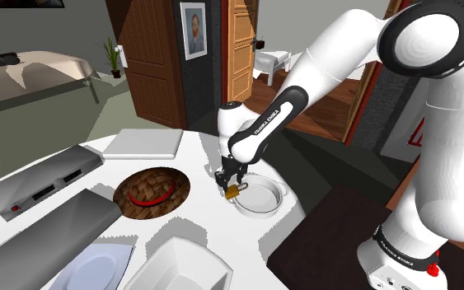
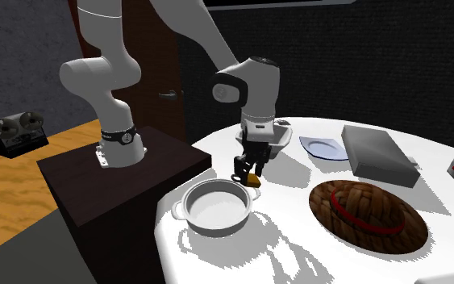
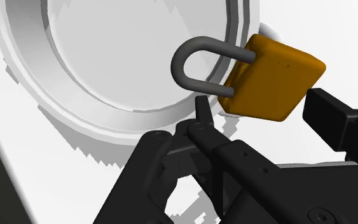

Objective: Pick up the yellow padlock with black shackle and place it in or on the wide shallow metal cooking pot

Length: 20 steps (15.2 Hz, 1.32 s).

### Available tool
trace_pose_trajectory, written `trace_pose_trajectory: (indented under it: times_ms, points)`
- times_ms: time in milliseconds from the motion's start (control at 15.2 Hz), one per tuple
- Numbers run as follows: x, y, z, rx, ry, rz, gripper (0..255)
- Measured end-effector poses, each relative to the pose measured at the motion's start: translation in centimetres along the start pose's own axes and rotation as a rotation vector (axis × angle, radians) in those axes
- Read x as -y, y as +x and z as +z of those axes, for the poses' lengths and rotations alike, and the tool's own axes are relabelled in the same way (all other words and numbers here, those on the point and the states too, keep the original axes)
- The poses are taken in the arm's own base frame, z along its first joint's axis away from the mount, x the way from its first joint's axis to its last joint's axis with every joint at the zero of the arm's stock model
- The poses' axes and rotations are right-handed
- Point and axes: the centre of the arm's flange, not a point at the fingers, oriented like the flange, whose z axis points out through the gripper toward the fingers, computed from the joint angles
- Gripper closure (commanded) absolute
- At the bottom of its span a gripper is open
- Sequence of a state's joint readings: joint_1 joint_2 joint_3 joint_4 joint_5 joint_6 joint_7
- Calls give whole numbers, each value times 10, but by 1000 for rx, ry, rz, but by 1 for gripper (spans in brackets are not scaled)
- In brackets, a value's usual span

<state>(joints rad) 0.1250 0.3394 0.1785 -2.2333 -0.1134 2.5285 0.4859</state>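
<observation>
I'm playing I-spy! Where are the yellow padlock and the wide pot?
Orange-yellow padlock with grey shackle (image 3: 273,79): wrist view, its body.
Wide shallow white pot (image 2: 214,229): second exterior view, front wall.

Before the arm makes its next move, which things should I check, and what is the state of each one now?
1. Gripper shut on the padlock body: ok.
2. Padlock lifted clear of the table: cannot tell.
3. Padlock over the middle of the pot: not ok, it hangs at the rim.
4. Nothing lying inside the pot: ok.
5. Hat apart from the pot: ok.
</observation>
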Motion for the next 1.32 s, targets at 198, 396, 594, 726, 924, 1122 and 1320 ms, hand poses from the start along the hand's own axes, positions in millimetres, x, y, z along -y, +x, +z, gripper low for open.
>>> trace_pose_trajectory:
  times_ms: [198, 396, 594, 726, 924, 1122, 1320]
  points:
    - [-1, 0, -11, 3, -1, 1, 255]
    - [-18, -9, -25, -24, 13, -8, 255]
    - [-50, -16, -32, -58, 23, -11, 255]
    - [-71, -23, -36, -91, 32, -11, 255]
    - [-73, -22, -22, -93, 33, -13, 255]
    - [-77, -27, -2, -55, 20, -13, 255]
    - [-79, -28, 15, -35, 13, -11, 255]
